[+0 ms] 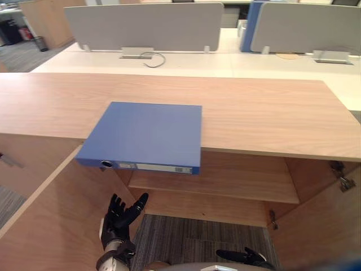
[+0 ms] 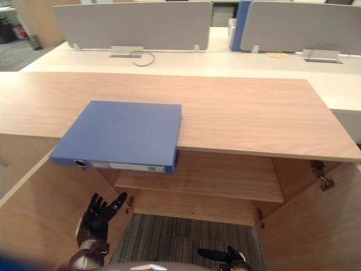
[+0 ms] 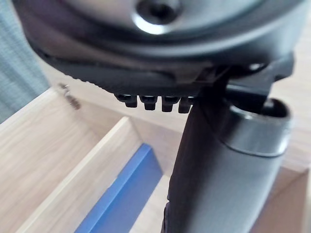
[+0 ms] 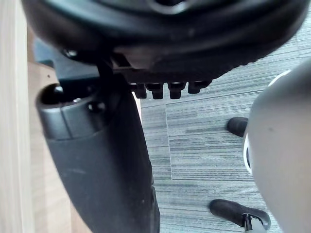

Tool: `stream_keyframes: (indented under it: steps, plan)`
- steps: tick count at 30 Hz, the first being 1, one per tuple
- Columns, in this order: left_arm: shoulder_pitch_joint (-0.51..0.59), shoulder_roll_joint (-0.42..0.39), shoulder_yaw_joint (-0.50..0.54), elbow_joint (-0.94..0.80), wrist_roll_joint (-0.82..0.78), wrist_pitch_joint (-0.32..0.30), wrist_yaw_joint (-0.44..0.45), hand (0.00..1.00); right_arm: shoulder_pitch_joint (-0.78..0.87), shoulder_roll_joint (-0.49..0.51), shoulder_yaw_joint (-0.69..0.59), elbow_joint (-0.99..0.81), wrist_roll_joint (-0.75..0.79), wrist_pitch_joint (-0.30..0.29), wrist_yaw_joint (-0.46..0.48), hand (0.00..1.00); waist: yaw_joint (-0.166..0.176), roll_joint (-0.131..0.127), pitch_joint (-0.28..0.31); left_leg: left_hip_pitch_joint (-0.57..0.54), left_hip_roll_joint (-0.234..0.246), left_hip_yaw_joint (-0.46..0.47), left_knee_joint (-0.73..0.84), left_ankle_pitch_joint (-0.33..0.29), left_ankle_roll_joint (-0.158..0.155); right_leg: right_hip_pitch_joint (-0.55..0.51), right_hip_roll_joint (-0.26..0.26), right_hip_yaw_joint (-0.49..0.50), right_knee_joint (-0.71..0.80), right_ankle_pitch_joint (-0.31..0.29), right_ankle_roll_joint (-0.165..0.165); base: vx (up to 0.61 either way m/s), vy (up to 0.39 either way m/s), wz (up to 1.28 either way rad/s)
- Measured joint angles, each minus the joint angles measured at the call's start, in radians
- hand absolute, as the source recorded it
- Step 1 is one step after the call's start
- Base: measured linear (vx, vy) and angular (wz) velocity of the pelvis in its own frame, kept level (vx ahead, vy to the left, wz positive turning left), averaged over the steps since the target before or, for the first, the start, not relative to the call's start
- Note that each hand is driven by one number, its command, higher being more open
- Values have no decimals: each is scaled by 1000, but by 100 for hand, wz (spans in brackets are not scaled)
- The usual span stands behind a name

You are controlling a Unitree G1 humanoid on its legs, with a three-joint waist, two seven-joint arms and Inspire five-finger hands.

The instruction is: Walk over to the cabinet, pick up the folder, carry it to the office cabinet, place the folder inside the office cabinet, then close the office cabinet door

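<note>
Blue folder [image 1: 144, 132] lies flat on the wooden cabinet top [image 1: 265, 113], at the left part of its front edge. The near strip of the folder hangs over this edge. Its spine, with a pale label and a round finger hole, faces the robot. The spine runs along the front edge, only a little turned, and I cannot tell for sure if this is the long side.

Under the top the cabinet stands open, with the left door [image 1: 51, 226] and the right door [image 1: 321, 226] swung out toward the robot. Inside there is one shelf [image 1: 225, 180] of the same wood, and metal hinges [image 1: 344, 180] show at the right wall.

The left hand [image 1: 119, 217] is raised below the overhanging folder, beside the left door, fingers straight and spread, holding nothing. The right hand [image 1: 243, 257] is low over the grey carpet [image 1: 186, 237], fingers stretched out and relaxed, well apart from the folder.

Behind the cabinet stands a white desk [image 1: 225, 62] with grey divider screens [image 1: 144, 25]
</note>
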State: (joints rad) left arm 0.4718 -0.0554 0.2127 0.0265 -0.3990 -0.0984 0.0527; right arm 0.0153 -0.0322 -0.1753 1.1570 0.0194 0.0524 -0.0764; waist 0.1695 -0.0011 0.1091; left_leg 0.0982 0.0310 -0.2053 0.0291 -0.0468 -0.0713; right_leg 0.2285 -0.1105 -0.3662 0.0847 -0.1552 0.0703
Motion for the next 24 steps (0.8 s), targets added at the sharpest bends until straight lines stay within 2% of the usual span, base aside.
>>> stream_keyframes:
  steps: [4,8,14,18,22,24]
  plan:
    - [22,-46,113,-220,223,-2,97,100,-6,42,-1,-5,-17,-2,-2,100,47,-1,6,-45,-7,-48,48,-11,-13,6,3,-47,1,2,-1,-76,-17,33]
    - [67,-70,150,-311,326,-1,149,100,-23,77,0,-6,-17,-6,-8,100,48,2,15,-52,-16,-77,81,-32,-12,34,5,-80,-4,1,0,-115,-8,27]
    - [73,-74,163,-415,492,0,238,100,-28,106,27,-5,-15,-6,-17,100,49,-13,14,-88,-24,-86,105,-20,-8,34,4,-124,-16,-1,3,-98,19,20]
    - [74,-67,164,-547,705,1,345,100,-23,106,38,-4,-15,-10,-35,100,48,-27,7,-104,-28,-104,118,-17,-14,32,7,-135,-20,0,3,-20,15,9]
    - [74,-53,169,-737,907,-4,473,100,-29,105,39,21,-15,-33,-44,100,49,-24,5,-105,-32,-106,116,-17,-14,34,8,-133,-32,3,2,-1,3,2]
    - [73,-15,165,-780,961,-14,499,100,-37,102,42,39,-16,-37,-43,100,49,-20,2,-105,-32,-106,115,-18,-14,33,8,-130,-35,4,1,0,0,0]
